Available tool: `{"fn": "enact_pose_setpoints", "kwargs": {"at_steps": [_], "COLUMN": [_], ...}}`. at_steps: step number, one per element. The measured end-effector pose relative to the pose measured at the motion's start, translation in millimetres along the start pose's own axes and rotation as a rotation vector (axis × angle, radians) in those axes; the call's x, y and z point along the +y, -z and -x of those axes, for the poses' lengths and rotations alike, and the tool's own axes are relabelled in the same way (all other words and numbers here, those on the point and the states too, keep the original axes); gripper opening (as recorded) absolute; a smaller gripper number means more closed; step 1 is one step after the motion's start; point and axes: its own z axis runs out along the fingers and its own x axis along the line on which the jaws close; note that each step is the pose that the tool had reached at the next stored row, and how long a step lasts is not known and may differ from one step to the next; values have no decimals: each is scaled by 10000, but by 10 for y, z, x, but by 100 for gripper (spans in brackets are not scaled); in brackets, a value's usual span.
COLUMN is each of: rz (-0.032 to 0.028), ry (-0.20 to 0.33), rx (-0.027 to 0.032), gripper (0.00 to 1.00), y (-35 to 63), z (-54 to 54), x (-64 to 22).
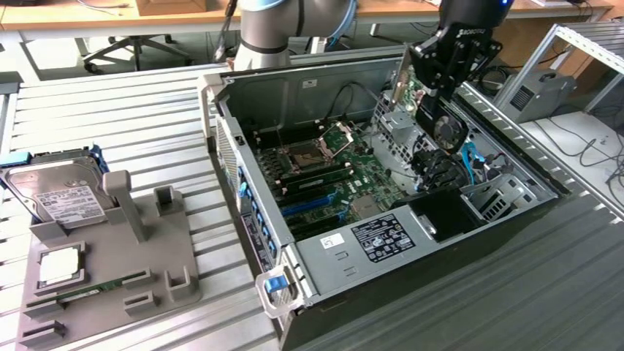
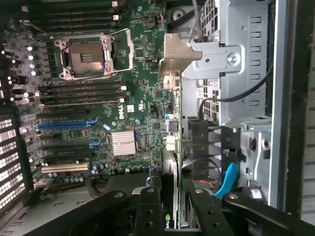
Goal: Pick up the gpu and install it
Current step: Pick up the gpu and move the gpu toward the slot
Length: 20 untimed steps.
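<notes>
Gripping gpu [image 2: 172,128] edge-on, end effector [image 2: 173,212]; exterior view shows its fan [image 1: 449,130].

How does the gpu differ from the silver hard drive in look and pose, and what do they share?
The gpu hangs on edge in the gripper over the open computer case; the hard drive leans in the grey holder on the table. The gpu shows a green board and black fan; the hard drive is silver with a white label. Both are flat computer parts.
</notes>
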Motion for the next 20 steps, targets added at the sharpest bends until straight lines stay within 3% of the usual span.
{"fn": "enact_pose_setpoints", "kwargs": {"at_steps": [9, 15, 20], "rz": [2, 17, 24], "ry": [21, 461, 674], "rx": [-3, -48, -72], "gripper": [26, 26, 26], "y": [-176, -288, -404], "z": [-243, -301, -472], "x": [-4, 4, 50]}}
